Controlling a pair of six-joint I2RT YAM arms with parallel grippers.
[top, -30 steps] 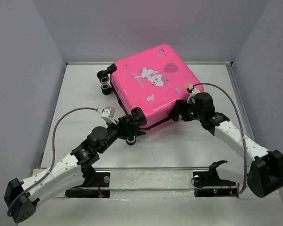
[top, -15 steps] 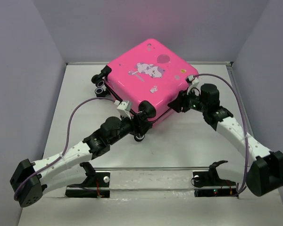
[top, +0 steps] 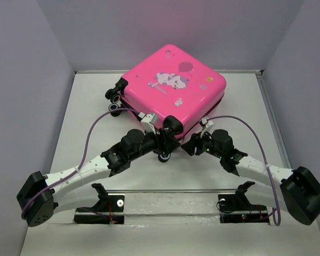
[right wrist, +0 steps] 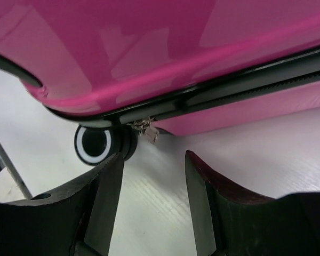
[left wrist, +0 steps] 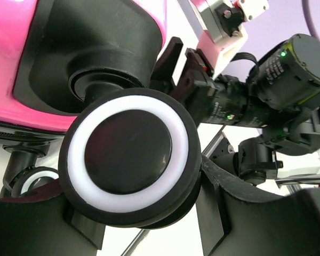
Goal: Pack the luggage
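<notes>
1. White link shells and black cylindrical joint housings make up the left arm (top: pixel 85 170) and right arm (top: pixel 261 169).
2. A thin purple cable (top: pixel 89 136) loops off the left arm; a second purple cable (top: pixel 247 125) arcs along the right.
3. A bulky black elbow housing (top: pixel 37 198) caps each arm's outer end.
4. Green status lights (left wrist: pixel 282 54) glow on the right arm's black wrist motor.
5. The right gripper (right wrist: pixel 153 157) has matte black fingers (right wrist: pixel 104 197).

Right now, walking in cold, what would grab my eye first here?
The hot-pink luggage lies closed, cartoon print up, at the far middle of the table. Both arms reach its near edge. The left claw hugs a black wheel with a white ring, and the right claw hangs open just short of the zipper pull.
</notes>
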